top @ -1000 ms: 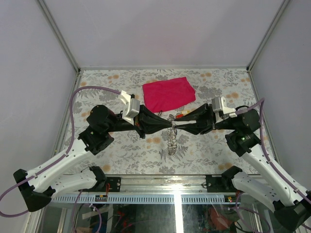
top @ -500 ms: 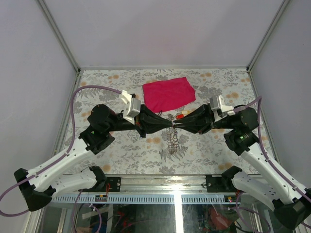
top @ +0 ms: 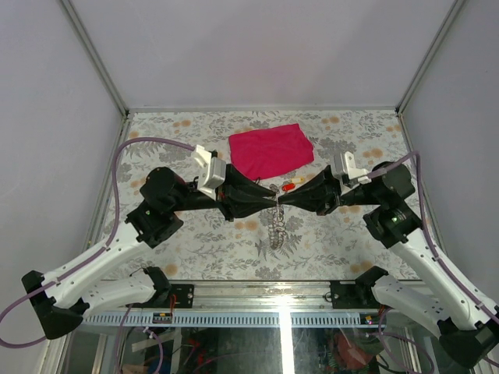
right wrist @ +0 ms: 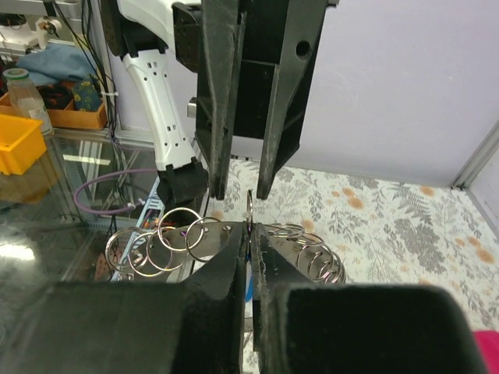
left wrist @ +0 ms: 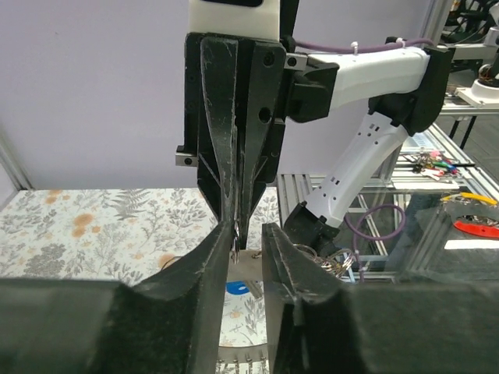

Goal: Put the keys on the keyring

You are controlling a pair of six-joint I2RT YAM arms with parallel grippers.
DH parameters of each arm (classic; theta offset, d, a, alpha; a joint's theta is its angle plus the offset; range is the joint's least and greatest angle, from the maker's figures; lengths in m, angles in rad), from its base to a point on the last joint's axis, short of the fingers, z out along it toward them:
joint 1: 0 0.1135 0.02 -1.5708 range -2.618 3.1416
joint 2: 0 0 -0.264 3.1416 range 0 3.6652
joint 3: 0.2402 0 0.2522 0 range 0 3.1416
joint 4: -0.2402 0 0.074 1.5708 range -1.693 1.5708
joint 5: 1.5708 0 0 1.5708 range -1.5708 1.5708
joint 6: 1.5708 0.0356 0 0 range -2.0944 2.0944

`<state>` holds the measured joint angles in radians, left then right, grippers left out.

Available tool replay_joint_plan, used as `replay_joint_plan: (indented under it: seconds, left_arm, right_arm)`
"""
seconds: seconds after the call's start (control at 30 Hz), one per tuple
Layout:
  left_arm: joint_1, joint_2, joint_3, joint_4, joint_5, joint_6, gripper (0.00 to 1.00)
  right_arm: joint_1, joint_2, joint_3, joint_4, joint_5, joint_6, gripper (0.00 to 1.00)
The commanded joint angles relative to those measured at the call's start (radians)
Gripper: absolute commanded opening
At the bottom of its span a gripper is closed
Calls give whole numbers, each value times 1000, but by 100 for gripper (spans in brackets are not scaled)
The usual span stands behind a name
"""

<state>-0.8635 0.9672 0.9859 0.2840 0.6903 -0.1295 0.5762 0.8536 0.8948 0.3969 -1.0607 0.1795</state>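
Between your right gripper's [right wrist: 250, 227] fingertips the keyring [right wrist: 249, 204] stands edge-on, pinched tight with its upper rim poking out above the pads. A chain of smaller rings [right wrist: 183, 234] fans out from it on both sides. Facing it tip to tip, your left gripper [right wrist: 240, 192] has its jaws a little apart. The ring's rim sits just at their mouth, and they seem to grip nothing.

My read is that you are at the ring-holding stage: the right hand has it fixed in mid-air and no key is on it that I can make out. The next move likely calls for a steady right hand while the left fetches a key or bites the coil's end, and with so thin an edge the alignment must be exact.

From the top view you get what the wrists hide: the chain [top: 274, 227] dangling towards the table [top: 195, 241], and a pink cloth [top: 269, 149] and a small red item [top: 288, 185] beyond. Only the right wrist view shows the gap between your left fingers [left wrist: 210, 273] head-on
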Motion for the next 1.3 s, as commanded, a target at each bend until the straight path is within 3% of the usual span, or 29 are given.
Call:
replay_joint_plan:
  seconds: [0.0,0.27,0.47,0.7,1.1,1.27]
  left_arm:
    - [-3,-33,48,-34,-39,49,28]
    - [-2,-44,87,-222,-197,100,34]
    - [-3,-43,82,-301,-246,114,40]
    - [-2,-100,5,-310,-307,107,44]
    - [-2,-240,-112,-376,-385,114,46]
    - [-2,-300,-159,-373,-385,115,46]
  right_arm:
    - [7,-20,139,-344,46,-237,0]
    - [7,92,382,-892,161,-458,0]
    - [7,215,557,-1216,270,-508,0]
    - [28,289,655,-1348,370,-498,0]
    - [294,599,909,-1585,757,-470,0]
    - [341,676,954,-1700,874,-436,0]
